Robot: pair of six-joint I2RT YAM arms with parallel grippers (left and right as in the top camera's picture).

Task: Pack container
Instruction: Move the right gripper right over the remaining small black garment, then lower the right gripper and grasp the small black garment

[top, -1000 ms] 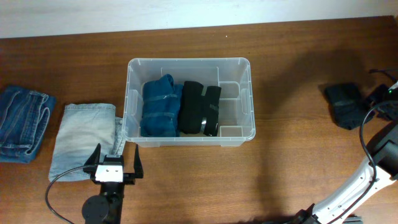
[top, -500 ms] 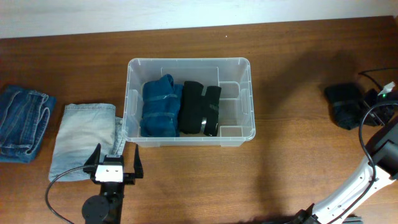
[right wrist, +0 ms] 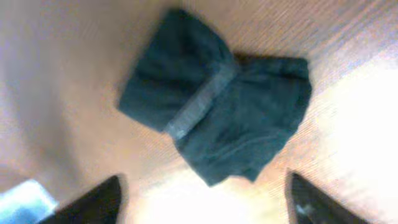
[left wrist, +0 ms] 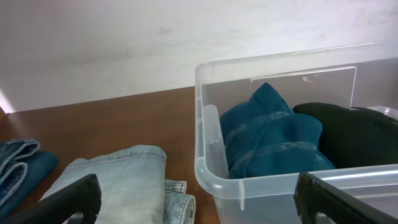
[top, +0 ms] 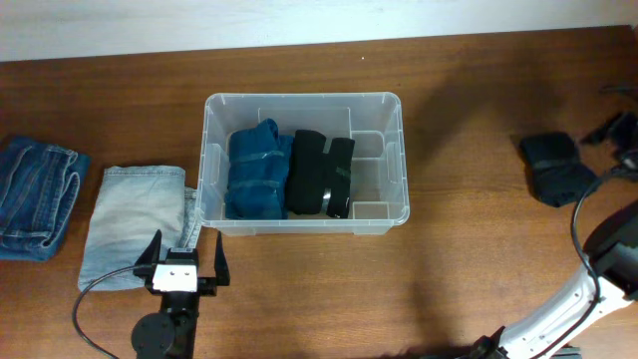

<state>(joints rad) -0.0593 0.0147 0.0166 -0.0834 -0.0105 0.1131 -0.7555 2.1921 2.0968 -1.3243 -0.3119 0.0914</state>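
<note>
The clear container point(top: 304, 222) stands mid-table with a rolled blue garment point(top: 256, 170) and a rolled black garment point(top: 320, 175) inside; it also shows in the left wrist view point(left wrist: 214, 171). My left gripper point(top: 182, 261) is open and empty at the container's front left corner, over the edge of light folded jeans point(top: 130, 224). A dark folded garment point(top: 553, 168) lies at the far right. My right gripper point(right wrist: 205, 202) is open above it, empty, with the garment point(right wrist: 214, 121) ahead of the fingertips.
Folded dark blue jeans point(top: 35, 194) lie at the far left edge. The light jeans also show in the left wrist view point(left wrist: 115, 183). A pale wall runs behind the table's far edge.
My right arm has risen, uncovering the dark garment. The left arm and the container have not moved.
</note>
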